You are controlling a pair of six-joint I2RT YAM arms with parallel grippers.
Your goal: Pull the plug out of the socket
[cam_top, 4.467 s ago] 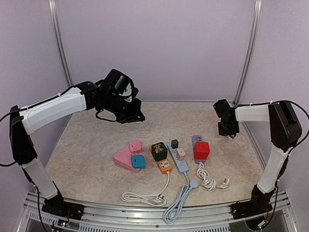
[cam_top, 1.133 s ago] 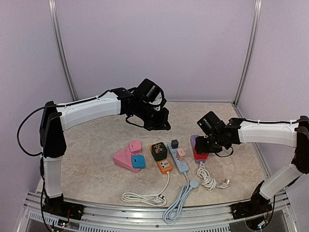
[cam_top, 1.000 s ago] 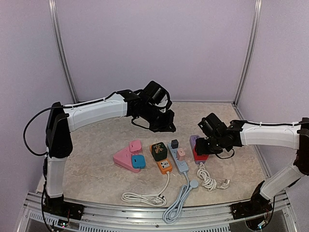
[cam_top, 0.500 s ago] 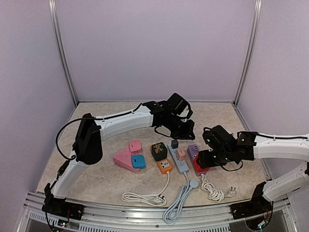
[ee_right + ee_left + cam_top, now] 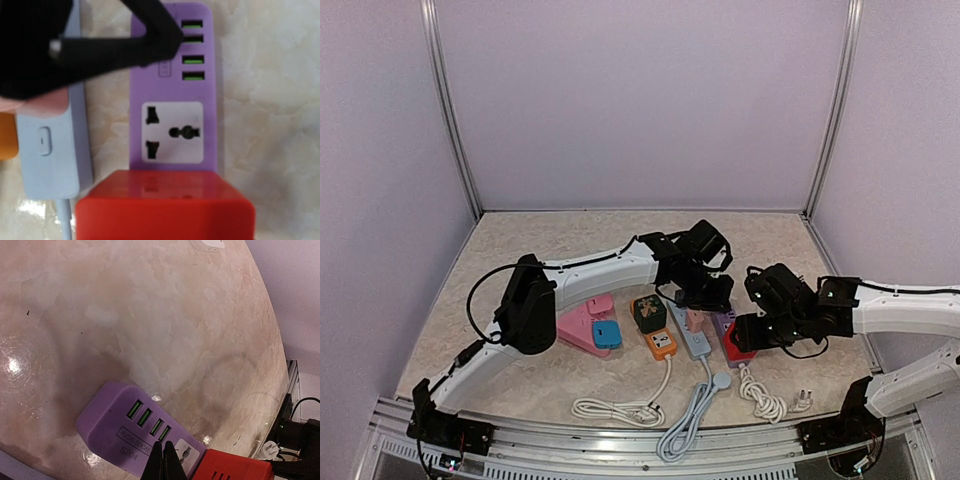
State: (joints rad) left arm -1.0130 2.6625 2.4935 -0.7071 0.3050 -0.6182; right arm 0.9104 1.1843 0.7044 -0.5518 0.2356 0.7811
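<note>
Both arms have swung in from the sides to the middle of the table [image 5: 150, 315]; the left gripper [image 5: 164, 460], fingers pinched fully together, now moves its tip in toward the purple socket strip [image 5: 125, 422] just beside the red plug [image 5: 165, 205]; the plug sits seated in the strip's near end, right of the pale blue strip [image 5: 55, 145]; the right gripper [image 5: 745, 335] stands with jaws partly apart on either side of the plug, apparently clamped on it. The plug looks like a rigid, light plastic cube with smooth, slippery faces, probably held only by pin friction; the purple socket strip seems light and likely to lift or slide, so pinning it matters; the best hold is probably two opposite flat sides, low down, pulling straight off the socket face.
</note>
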